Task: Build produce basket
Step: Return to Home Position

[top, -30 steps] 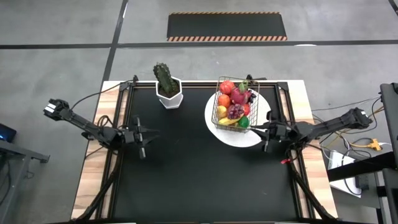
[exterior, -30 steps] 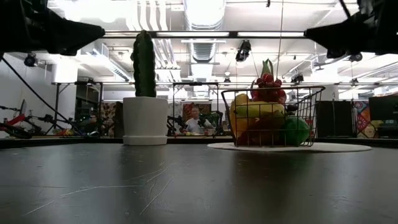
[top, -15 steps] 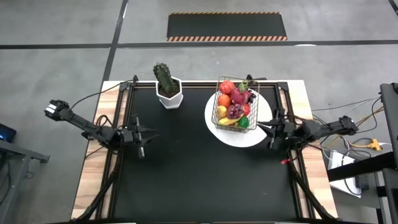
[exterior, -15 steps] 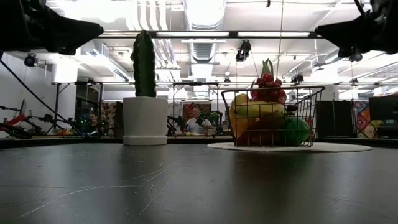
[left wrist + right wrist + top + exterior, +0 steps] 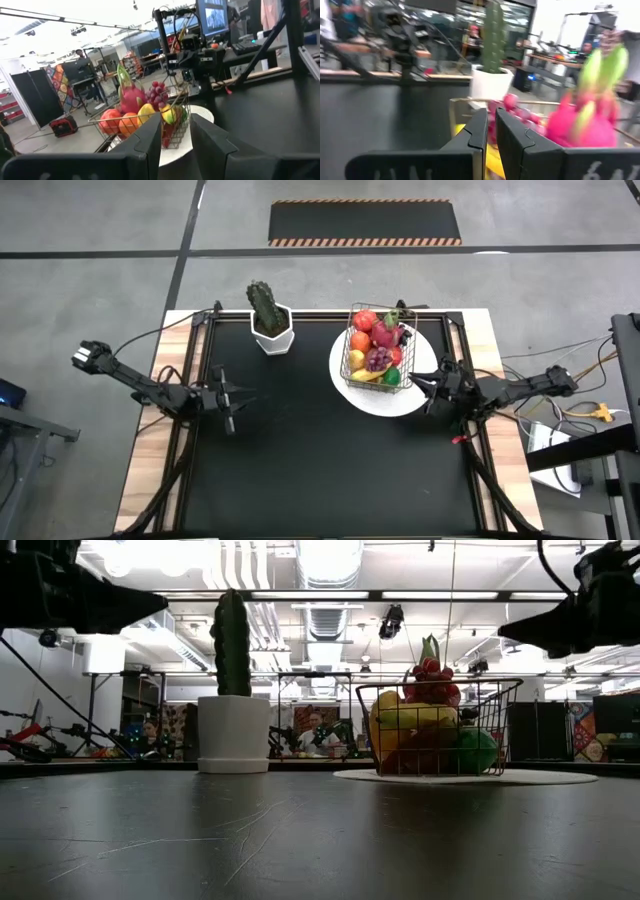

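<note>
The left gripper (image 5: 231, 397) hangs over the left part of the black table (image 5: 300, 470), well apart from everything else, its arm reaching in from the left edge. In the left wrist view, its two dark fingers (image 5: 145, 147) stand a little apart with a clear gap between them and nothing in it. Toward the far edge stands a green cactus (image 5: 264, 305) in a white pot (image 5: 273, 338), upright, left of the wire basket (image 5: 375, 347) and apart from it. The basket sits on a round white plate (image 5: 390, 402) in the far right part of the table and is heaped with toy produce. A pink dragon fruit (image 5: 386, 333) lies on top, with purple grapes (image 5: 378, 360) just in front of it. An orange (image 5: 360, 340) and a red pomegranate (image 5: 366, 318) lie at the left side. A yellow banana (image 5: 364, 375) and a green lime (image 5: 392, 377) lie along the near side. The right gripper (image 5: 431, 388) hovers at the plate's right rim, just beside the basket and not touching it. In the right wrist view its fingers (image 5: 517, 142) are drawn together with only a thin slit between them, holding nothing.
</note>
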